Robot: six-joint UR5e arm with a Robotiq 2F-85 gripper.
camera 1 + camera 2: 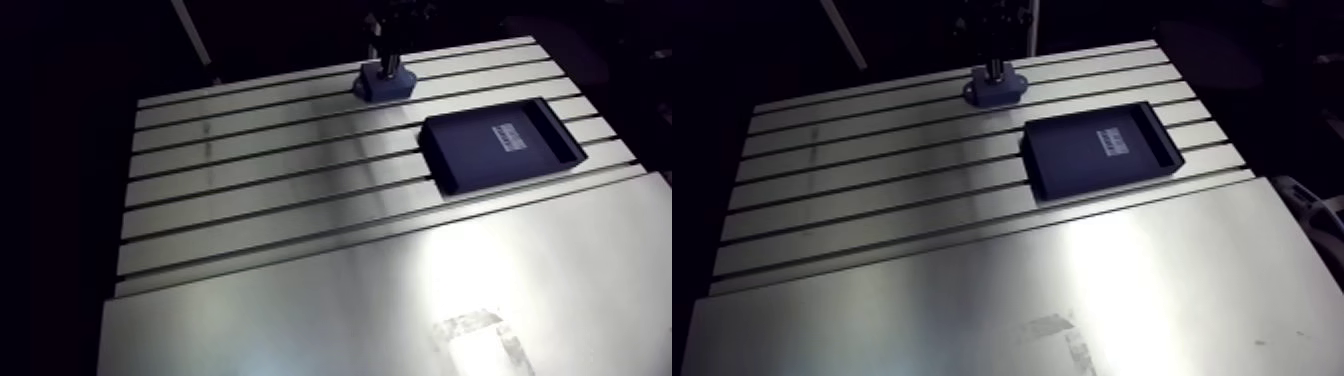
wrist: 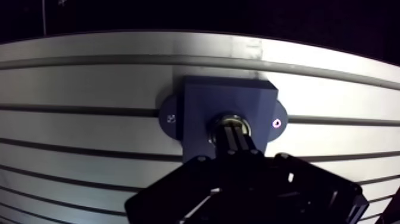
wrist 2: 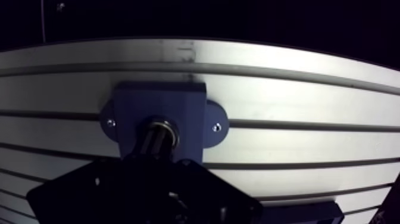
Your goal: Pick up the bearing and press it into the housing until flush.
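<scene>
A workshop-style robot lab bench: slotted aluminium table (image 1: 250, 170) fills the frame, dark plastic tray (image 1: 470, 155) upper right.

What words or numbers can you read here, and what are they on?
White label on the dark tray: printed, but too small to read.
Pale mark on the blue housing, on its side ear: too blurred to read.
Nothing else carries text.

The tabletop (image 1: 250, 200) is lit brightly against black surroundings, with glare across its near plate (image 1: 330, 310). In the wrist view slots (image 2: 89, 109) are bowed and the hand (image 2: 231, 128) is silhouetted.
</scene>
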